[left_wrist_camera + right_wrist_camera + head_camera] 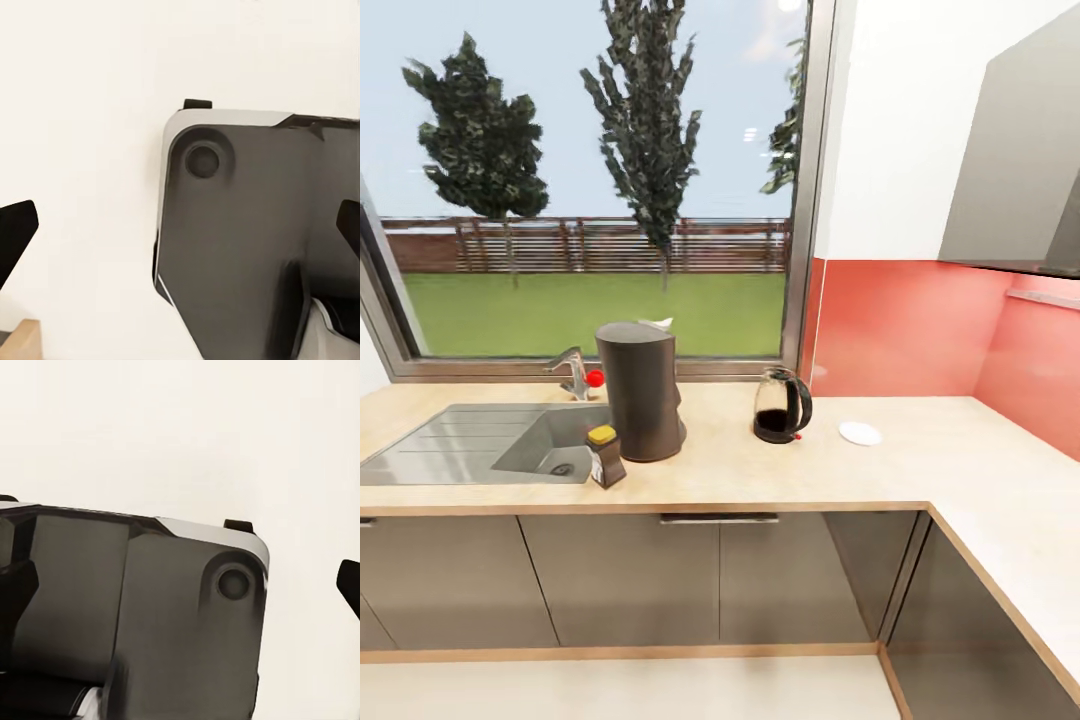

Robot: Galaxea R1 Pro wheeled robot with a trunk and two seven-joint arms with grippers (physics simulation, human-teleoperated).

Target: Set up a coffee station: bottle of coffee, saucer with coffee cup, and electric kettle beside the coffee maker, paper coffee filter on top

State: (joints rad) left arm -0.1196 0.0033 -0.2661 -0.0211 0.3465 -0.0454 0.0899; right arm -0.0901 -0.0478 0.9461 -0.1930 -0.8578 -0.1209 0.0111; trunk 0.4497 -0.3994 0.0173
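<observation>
The head view is looking down over the kitchen countertop [920,470], with the coffee maker [639,390] serving as the landmark. Just to the left of the coffee maker, a grey sink [470,440] is sitting sunk into the worktop, and a tap [573,370] with a red knob is standing just behind and to the left of the coffee maker, under the window. The bottle of coffee [605,455] is standing upright just in front and slightly left of the coffee maker, very near its base, at the sink's edge. Something small and white is peeking over the coffee maker's slanted top; what it is cannot be told. To the right of the coffee maker, a little apart, the electric kettle [780,405] is standing upright with its handle turned away from the coffee maker. Farther right again, just past the kettle, the saucer [860,433] is lying flat on the worktop.

In the left wrist view, the left gripper [180,232] is showing dark fingertips [15,232] at opposite edges of the picture, spread wide with nothing between them, over a dark grey robot body panel and a pale floor. In the right wrist view, the right gripper [180,585] is likewise standing wide apart and holding nothing.
</observation>
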